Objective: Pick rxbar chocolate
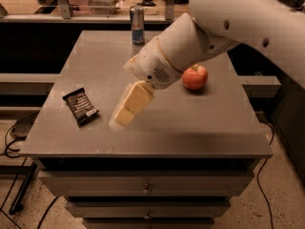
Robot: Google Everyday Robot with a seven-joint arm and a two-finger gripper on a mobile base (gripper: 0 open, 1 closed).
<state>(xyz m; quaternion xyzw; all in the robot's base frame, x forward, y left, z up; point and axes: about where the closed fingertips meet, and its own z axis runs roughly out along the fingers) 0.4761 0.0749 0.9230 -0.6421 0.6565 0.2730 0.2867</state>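
Note:
The rxbar chocolate [80,107] is a flat dark bar with white lettering. It lies on the left part of the grey table [190,123], near the front edge. My gripper [117,122] hangs from the white arm over the middle of the table, tip pointing down and to the left. It is a little to the right of the bar and apart from it. It holds nothing.
A red apple [195,77] sits on the right side of the table. A blue-silver drink can [137,25] stands at the back edge. Drawers sit under the tabletop. Cables lie on the floor at left.

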